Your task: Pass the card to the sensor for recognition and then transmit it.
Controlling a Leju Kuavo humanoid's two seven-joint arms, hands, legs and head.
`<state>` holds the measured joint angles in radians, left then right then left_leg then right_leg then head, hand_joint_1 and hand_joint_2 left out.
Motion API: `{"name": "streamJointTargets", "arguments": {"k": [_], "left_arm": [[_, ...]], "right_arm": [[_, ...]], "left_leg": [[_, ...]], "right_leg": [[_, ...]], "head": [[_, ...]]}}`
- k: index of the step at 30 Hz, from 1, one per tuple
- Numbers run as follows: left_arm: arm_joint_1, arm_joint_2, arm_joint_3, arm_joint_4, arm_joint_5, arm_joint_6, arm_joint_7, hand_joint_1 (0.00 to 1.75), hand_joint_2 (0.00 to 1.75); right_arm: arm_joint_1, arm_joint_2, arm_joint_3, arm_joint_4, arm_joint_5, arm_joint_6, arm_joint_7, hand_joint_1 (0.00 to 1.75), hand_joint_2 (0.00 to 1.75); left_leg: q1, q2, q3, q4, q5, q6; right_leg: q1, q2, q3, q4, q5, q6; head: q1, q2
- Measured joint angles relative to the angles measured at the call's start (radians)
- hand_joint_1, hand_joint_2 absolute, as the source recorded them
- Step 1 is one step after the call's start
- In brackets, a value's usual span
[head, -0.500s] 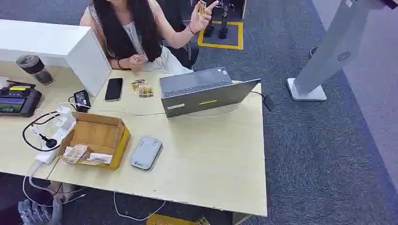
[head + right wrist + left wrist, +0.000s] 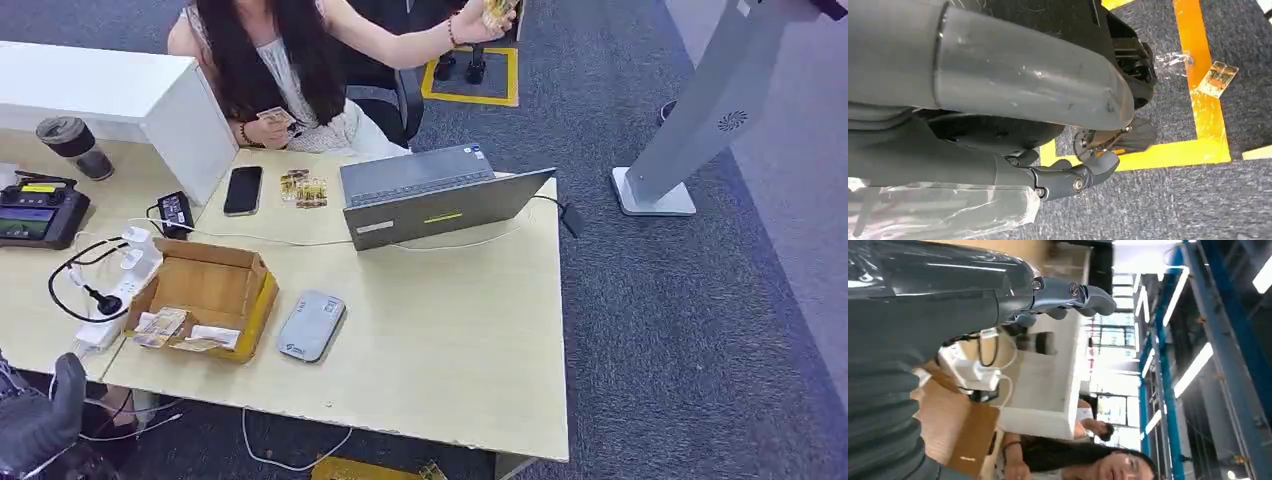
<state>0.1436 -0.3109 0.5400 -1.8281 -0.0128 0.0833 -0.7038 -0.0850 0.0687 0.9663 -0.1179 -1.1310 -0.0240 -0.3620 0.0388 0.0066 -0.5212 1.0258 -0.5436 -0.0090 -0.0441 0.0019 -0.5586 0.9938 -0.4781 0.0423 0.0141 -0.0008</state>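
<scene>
A person (image 2: pixel 285 60) sits at the far side of a pale wooden table (image 2: pixel 450 340), one arm stretched out and holding a card (image 2: pixel 495 10) up high, the other hand holding another card (image 2: pixel 272 117) near the chest. On the table in front of the person lie a black phone (image 2: pixel 243 190), a small stack of cards (image 2: pixel 303 189) and an open grey laptop (image 2: pixel 435 195). Nearer the robot, an open cardboard box (image 2: pixel 205 295) holds more cards, and a grey card reader (image 2: pixel 311 325) lies just beside it. A white power strip (image 2: pixel 125 285), a handheld controller (image 2: pixel 38 210) and a dark cup (image 2: pixel 72 145) sit farther left. The left hand (image 2: pixel 40 425) shows low at the left corner, below the table edge; its fingers are hard to make out.
</scene>
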Motion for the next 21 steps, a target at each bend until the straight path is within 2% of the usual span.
{"name": "streamJointTargets", "arguments": {"k": [3, 5, 7, 9, 11, 13, 16, 18, 21], "left_arm": [[-0.016, 0.018, -0.08, -0.052, -0.2, 0.164, 0.0, 0.0, 1.75], [-0.044, 0.044, -0.145, -0.052, -0.402, 0.294, 0.027, 0.0, 1.75], [-0.096, 0.084, -0.211, -0.039, -0.668, 0.413, 0.107, 0.0, 1.75], [-0.16, 0.139, -0.273, 0.009, -0.906, 0.479, 0.228, 0.0, 1.75], [-0.229, 0.195, -0.326, 0.078, -1.112, 0.485, 0.364, 0.0, 1.75], [-0.31, 0.251, -0.376, 0.165, -1.286, 0.44, 0.491, 0.0, 1.75], [-0.417, 0.319, -0.443, 0.286, -1.435, 0.397, 0.618, 0.0, 1.75], [-0.478, 0.351, -0.483, 0.353, -1.478, 0.378, 0.658, 0.0, 1.75], [-0.543, 0.378, -0.527, 0.423, -1.512, 0.353, 0.686, 0.0, 1.75]], "right_arm": [[-0.002, 0.0, 0.022, 0.0, 0.024, -0.001, 0.015, 0.0, 0.0], [-0.006, 0.0, 0.041, 0.0, 0.043, -0.001, 0.024, 0.0, 0.0], [-0.009, 0.0, 0.062, 0.0, 0.06, -0.001, 0.035, 0.0, 0.0], [-0.012, 0.0, 0.082, 0.0, 0.069, -0.004, 0.048, 0.0, 0.0], [-0.015, 0.0, 0.102, -0.002, 0.079, -0.02, 0.058, 0.0, 0.0], [-0.018, 0.0, 0.12, -0.002, 0.085, -0.022, 0.068, 0.0, 0.0], [-0.02, 0.0, 0.141, -0.002, 0.094, -0.022, 0.079, 0.0, 0.0], [-0.022, 0.0, 0.153, -0.002, 0.094, -0.022, 0.086, 0.0, 0.0], [-0.024, 0.0, 0.165, -0.002, 0.094, -0.022, 0.094, 0.0, 0.0]], "left_leg": [[0.0, 0.0, 0.0, 0.0, 0.0, 0.0], [0.0, 0.0, 0.0, 0.0, 0.0, 0.0], [0.0, 0.0, 0.001, 0.0, 0.001, -0.001], [0.0, -0.001, 0.001, 0.0, 0.002, -0.002], [0.0, 0.0, 0.001, 0.0, 0.002, -0.003], [0.001, 0.0, 0.001, 0.0, 0.003, -0.003], [0.001, 0.001, 0.001, 0.0, 0.004, -0.003], [0.001, 0.0, 0.001, 0.0, 0.004, -0.003], [0.001, 0.001, 0.0, 0.0, 0.004, -0.003]], "right_leg": [[0.0, 0.0, 0.0, 0.0, 0.0, 0.0], [0.0, 0.0, 0.0, 0.0, 0.0, 0.0], [0.0, 0.0, 0.0, 0.0, 0.001, -0.001], [0.0, 0.0, 0.0, 0.0, 0.001, -0.001], [0.0, 0.0, 0.0, 0.001, 0.002, -0.002], [0.001, 0.0, 0.0, 0.001, 0.003, -0.003], [0.001, 0.001, -0.001, 0.002, 0.003, -0.003], [0.001, 0.001, 0.0, 0.002, 0.003, -0.003], [0.001, 0.002, -0.001, 0.002, 0.003, -0.003]], "head": [[0.0, 0.0], [0.0, 0.0], [0.0, 0.0], [0.0, 0.0], [0.0, 0.0], [0.001, 0.0], [0.0, 0.0], [0.0, 0.0], [0.0, 0.0]]}}
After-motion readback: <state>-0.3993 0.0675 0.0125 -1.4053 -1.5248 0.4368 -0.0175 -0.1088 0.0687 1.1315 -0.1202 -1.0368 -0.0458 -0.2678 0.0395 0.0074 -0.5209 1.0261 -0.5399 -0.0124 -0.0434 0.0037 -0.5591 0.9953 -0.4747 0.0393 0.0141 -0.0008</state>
